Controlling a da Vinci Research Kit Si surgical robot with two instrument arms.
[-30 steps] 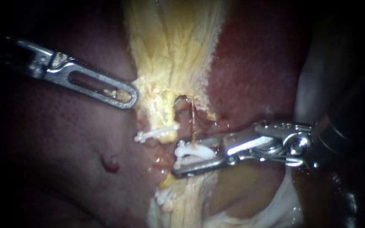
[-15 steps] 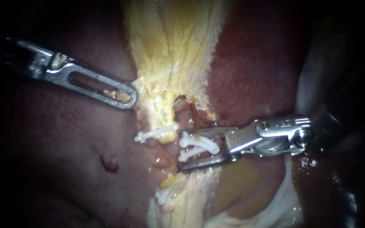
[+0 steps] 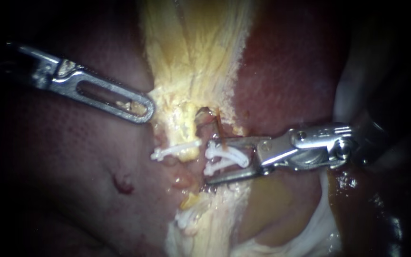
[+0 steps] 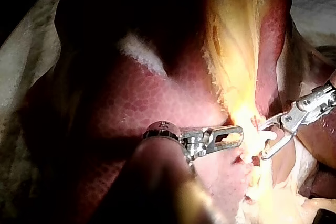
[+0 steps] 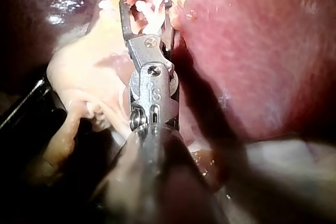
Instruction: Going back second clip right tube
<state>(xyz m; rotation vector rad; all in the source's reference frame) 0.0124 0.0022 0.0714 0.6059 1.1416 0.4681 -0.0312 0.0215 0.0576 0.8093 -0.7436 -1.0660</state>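
Note:
In the endoscope view my right instrument comes in from the right. Its jaws stand open above and below one open white clip that they hold. Another white clip crosses the left tube. My left instrument is shut on the edge of the yellow tissue beside the liver. The right wrist view shows the open jaws with the open clip between them. The left wrist view shows my left instrument gripping the yellow tissue.
A further white clip lies lower on the yellow stalk. Dark red liver lies behind the right instrument. White cloth-like material sits at the lower right. A small red spot marks the liver on the left.
My right instrument's jaws have opened wider and drawn back to the right and slightly upward, carrying the open clip along. The left instrument has not moved.

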